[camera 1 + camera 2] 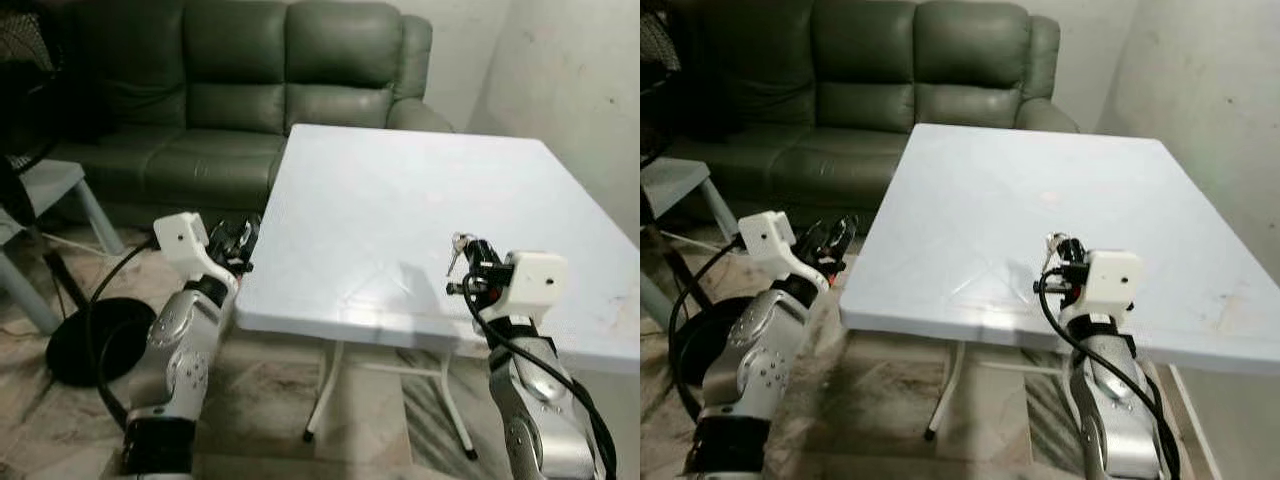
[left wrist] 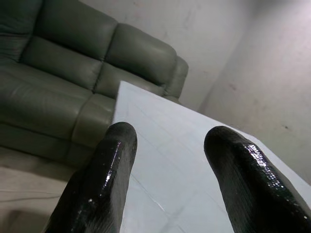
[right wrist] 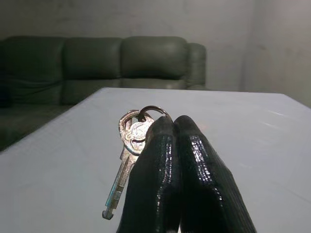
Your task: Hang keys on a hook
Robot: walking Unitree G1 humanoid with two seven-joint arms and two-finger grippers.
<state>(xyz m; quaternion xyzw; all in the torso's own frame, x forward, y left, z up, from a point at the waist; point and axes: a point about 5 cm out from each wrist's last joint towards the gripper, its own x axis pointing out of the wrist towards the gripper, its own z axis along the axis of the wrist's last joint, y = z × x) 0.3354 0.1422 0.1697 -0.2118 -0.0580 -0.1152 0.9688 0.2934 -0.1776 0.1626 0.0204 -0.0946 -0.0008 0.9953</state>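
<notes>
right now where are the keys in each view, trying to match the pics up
Left eye view: the keys hang from the shut right gripper, above the white table's near edge, right of middle.
Right eye view: the same bunch, lower middle, just ahead of the gripper.
Left wrist view: no keys here.
Right wrist view: centre, dangling from the pinched ring.
Shared landmark: the green sofa behind the table.
</notes>
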